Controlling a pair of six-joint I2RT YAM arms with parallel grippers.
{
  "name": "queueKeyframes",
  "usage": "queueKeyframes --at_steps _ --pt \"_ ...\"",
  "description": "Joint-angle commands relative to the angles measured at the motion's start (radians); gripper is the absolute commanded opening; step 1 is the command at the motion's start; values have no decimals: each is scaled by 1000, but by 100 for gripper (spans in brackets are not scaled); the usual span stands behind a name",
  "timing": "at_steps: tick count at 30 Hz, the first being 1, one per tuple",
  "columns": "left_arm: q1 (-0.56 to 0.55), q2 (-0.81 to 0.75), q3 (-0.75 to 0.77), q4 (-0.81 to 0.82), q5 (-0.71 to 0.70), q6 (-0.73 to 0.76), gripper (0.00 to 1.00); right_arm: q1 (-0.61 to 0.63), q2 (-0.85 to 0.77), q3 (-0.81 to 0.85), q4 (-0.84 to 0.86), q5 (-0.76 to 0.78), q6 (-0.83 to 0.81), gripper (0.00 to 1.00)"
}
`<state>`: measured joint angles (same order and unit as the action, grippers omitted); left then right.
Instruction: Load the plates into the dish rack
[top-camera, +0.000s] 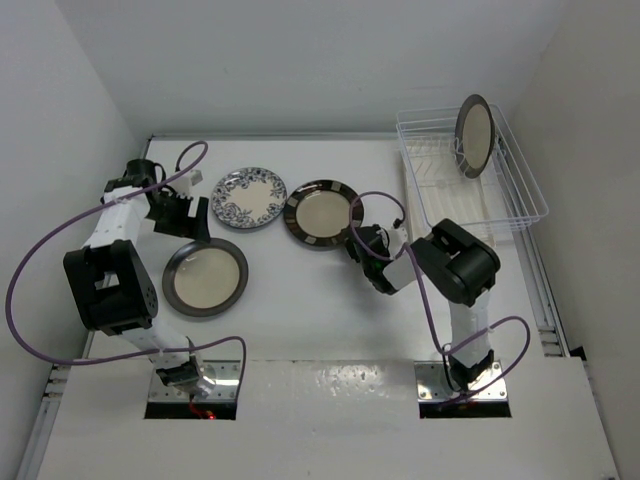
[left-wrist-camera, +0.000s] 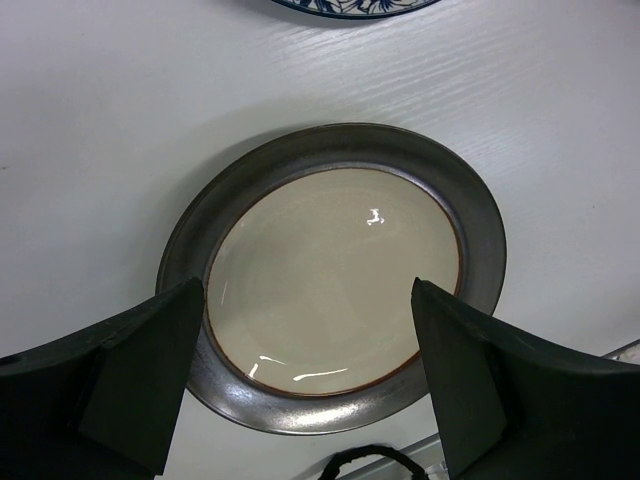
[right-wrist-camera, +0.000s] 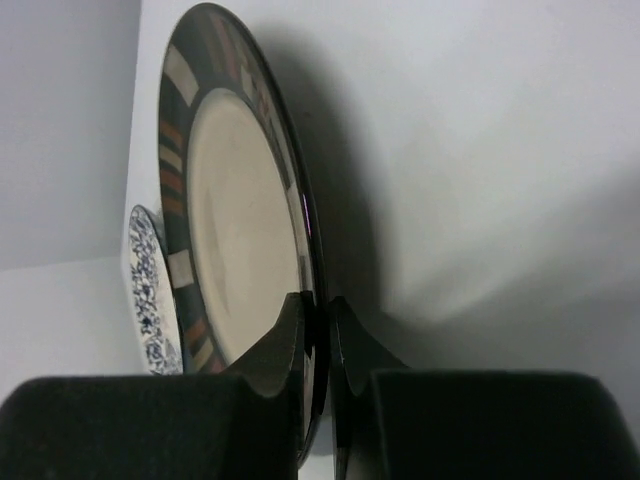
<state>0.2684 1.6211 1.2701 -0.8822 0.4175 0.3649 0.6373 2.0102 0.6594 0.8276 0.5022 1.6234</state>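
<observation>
The white wire dish rack (top-camera: 520, 195) stands at the back right with one dark-rimmed plate (top-camera: 475, 135) upright in it. Three plates lie on the table: a blue floral one (top-camera: 249, 197), a checked-rim one (top-camera: 322, 213) and a plain dark-rimmed one (top-camera: 205, 277). My right gripper (top-camera: 358, 240) is shut on the near right rim of the checked-rim plate (right-wrist-camera: 230, 230), with the rim pinched between its fingertips (right-wrist-camera: 318, 310). My left gripper (top-camera: 186, 215) is open above the plain dark-rimmed plate (left-wrist-camera: 335, 275), its fingers (left-wrist-camera: 150, 380) spread over the plate's sides and empty.
The blue floral plate's edge shows at the top of the left wrist view (left-wrist-camera: 350, 5) and behind the checked plate in the right wrist view (right-wrist-camera: 148, 290). White walls close in the table at the back and sides. Purple cables loop around both arms.
</observation>
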Motion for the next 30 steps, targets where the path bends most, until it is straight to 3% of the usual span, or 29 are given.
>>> queueKeyframes --at_steps 1,5,12,13,19,30 --pt "9 -9 -5 2 36 3 90 25 -54 20 -165 28 -287 0" --pt "9 -9 -5 2 46 3 90 65 -178 77 -246 151 -486 0" --pt "9 -18 -5 2 78 3 93 18 -284 45 -230 193 -626 0" --pt "9 -18 -5 2 89 3 92 13 -301 37 -201 190 -713 0" --pt "9 -49 -5 2 66 26 91 -65 -373 77 -137 50 -978 0" --pt "0 -69 5 20 49 26 91 -126 -442 207 -216 -139 -1223 0"
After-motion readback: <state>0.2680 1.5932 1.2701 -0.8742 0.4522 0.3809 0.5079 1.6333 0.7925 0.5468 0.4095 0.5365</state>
